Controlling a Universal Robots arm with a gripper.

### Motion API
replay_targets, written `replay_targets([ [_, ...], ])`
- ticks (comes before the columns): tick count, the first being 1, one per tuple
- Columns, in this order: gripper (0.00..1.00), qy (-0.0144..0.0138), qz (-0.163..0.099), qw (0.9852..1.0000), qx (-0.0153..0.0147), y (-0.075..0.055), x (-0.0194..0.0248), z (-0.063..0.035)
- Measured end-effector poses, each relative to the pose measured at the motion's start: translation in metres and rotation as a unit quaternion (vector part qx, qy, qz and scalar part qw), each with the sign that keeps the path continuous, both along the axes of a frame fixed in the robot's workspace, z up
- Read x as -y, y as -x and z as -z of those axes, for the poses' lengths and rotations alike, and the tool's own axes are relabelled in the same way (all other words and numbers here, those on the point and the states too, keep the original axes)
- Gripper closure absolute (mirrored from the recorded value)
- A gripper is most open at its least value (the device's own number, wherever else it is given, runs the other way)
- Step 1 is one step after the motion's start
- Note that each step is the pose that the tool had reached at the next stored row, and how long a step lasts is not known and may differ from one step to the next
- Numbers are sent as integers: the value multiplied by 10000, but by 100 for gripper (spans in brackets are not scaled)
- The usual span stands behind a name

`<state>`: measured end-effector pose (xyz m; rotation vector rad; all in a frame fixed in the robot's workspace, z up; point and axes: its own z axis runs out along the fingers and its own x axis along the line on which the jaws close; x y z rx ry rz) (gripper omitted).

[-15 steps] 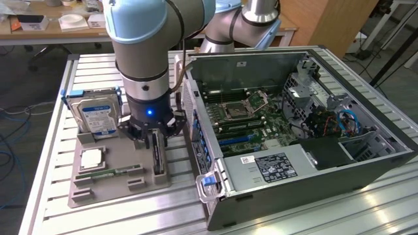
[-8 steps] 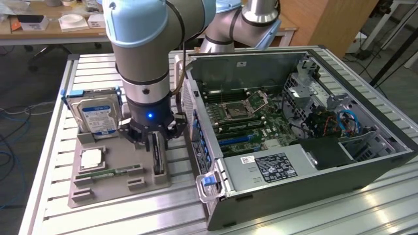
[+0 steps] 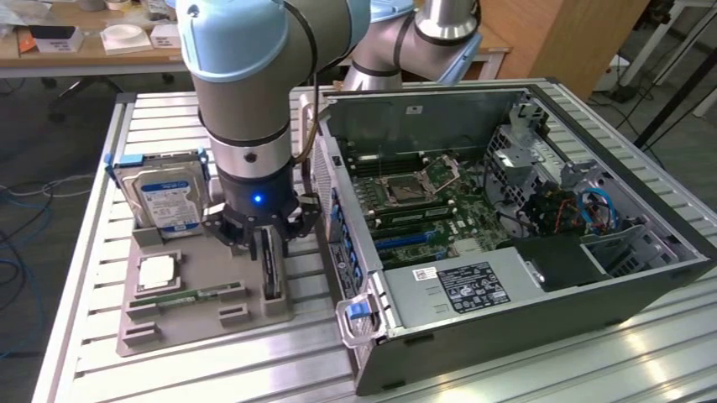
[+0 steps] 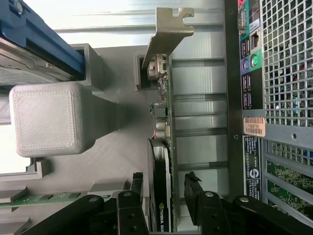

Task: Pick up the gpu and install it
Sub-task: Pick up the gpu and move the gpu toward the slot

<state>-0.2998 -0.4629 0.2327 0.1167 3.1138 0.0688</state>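
End effector [image 4: 165, 177] is sitting closest to the wrist camera, with one black finger on each side of the gpu [image 4: 161, 156]. Jaws are standing wide. A gap is showing between each of the fingers [image 4: 138, 182] and the card, so nothing is being gripped.

The gpu is standing on edge in a slot of the grey printed fixture [image 4: 117, 161], with its silver bracket [image 4: 168, 29] at the far end. The near end of the card is being cut off by the frame edge and the black finger linkage. White lettering on its edge is running out of frame and is only partly readable.

In the exterior view the arm [image 3: 252, 84] is hanging in the left centre of the frame. The end effector [image 3: 260, 239] is straddling the gpu [image 3: 270, 273], whose upper part is being hidden by the fingers. The fixture [image 3: 201, 323] is lying in the lower left on the slotted bench [image 3: 90, 168].

A hard drive [image 3: 168, 197] is standing upright at the back of the fixture, partly covered by the arm. A green memory stick [image 3: 196, 295] is standing on edge in the fixture. An open computer case [image 3: 505, 235] is occupying the right of the frame, just beside the fixture.
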Motion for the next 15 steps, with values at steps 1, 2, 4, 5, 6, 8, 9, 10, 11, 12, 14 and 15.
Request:
replay_targets([
  [1, 53, -1, -1, 10000, 1, -2, -1, 2],
  [2, 53, -1, 0, 10000, 2, -5, -3, 3],
  [4, 53, -1, -1, 10000, 1, -5, -3, 3],
  [5, 53, -1, -1, 10000, 1, -4, -3, 3],
  [6, 53, -1, -1, 10000, 1, -5, -3, 2],
  [8, 53, 0, 0, 10000, 0, -4, -4, 2],
  [9, 53, -1, 0, 10000, 0, -4, -4, 2],
  [10, 54, 0, 0, 10000, 0, -4, -4, 2],
  [11, 61, 0, 0, 10000, 0, -4, -4, 2],
  [12, 61, 0, 0, 10000, 0, -4, -4, 2],
  [14, 67, 0, 0, 10000, -1, -4, -4, 2],
  [15, 72, 0, 0, 10000, 0, -4, -4, 2],
])
